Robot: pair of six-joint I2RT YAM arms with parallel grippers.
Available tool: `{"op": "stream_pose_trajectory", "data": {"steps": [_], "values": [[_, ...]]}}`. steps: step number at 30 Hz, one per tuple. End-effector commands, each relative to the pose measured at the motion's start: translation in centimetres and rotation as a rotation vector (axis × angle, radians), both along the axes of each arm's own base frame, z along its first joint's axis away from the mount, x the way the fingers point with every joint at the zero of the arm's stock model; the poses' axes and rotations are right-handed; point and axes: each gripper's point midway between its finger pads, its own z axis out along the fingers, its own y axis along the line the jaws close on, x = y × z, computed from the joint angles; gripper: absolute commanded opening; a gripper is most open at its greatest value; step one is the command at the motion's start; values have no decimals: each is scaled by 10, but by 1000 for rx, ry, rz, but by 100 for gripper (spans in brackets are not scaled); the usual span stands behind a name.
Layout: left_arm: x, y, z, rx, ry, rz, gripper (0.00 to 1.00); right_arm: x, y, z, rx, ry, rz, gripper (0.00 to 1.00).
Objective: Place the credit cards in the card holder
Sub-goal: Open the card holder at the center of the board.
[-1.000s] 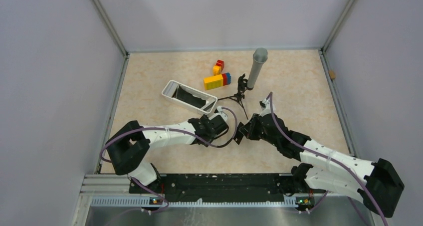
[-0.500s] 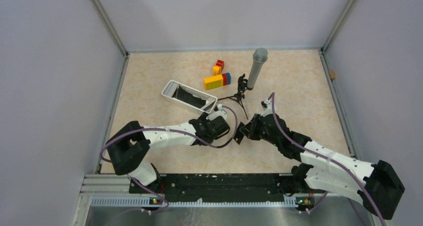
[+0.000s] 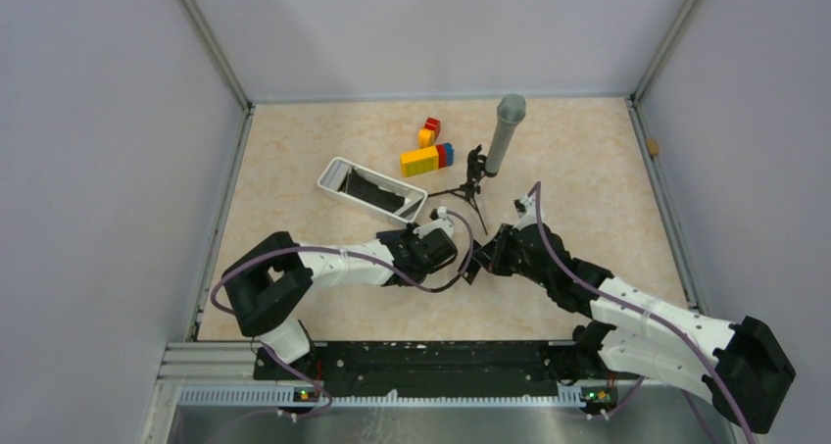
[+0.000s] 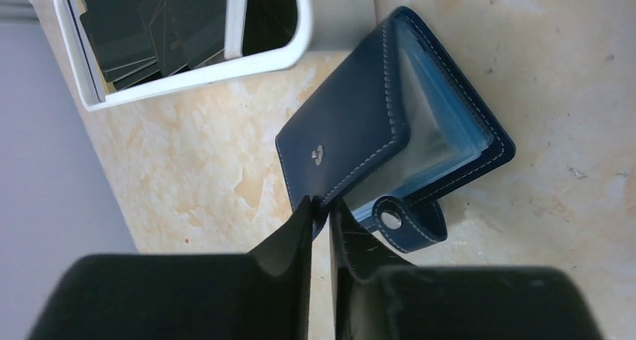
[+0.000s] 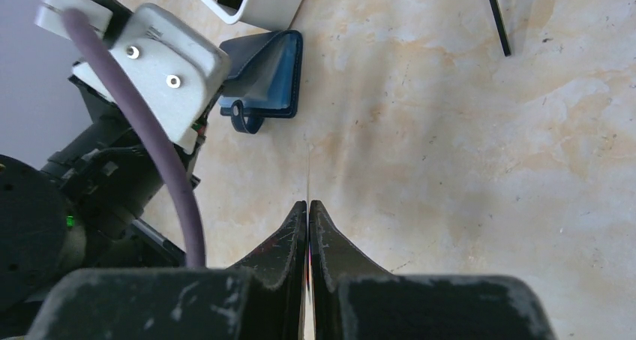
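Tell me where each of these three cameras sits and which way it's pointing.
Top: above and behind the arm bases, looking down on the table; both arms show whole.
Left wrist: looks along the left gripper at the wallet it pinches and the tray.
Right wrist: looks along the right gripper, holding a card edge-on, toward the left arm.
Shared: both wrist views show wallet and tray.

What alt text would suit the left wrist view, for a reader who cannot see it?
The left gripper pinches the cover edge of the navy card holder, which lies partly open on the beige table, showing clear pockets and a snap strap. Beyond it, a white tray holds dark credit cards.
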Motion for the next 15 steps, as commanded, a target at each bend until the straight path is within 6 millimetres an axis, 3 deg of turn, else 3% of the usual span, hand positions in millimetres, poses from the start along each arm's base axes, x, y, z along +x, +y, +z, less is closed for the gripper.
{"op": "stream_pose_trajectory", "data": {"steps": [1, 7, 15], "values": [[8, -11, -2, 10, -11, -26, 3, 5, 0, 13, 45, -36, -10, 0], [2, -25, 15, -99, 44, -16, 0, 9, -8, 19, 36, -53, -40, 0], [-26, -53, 45, -324, 235, 74, 0, 11, -12, 27, 14, -71, -34, 0]]}}
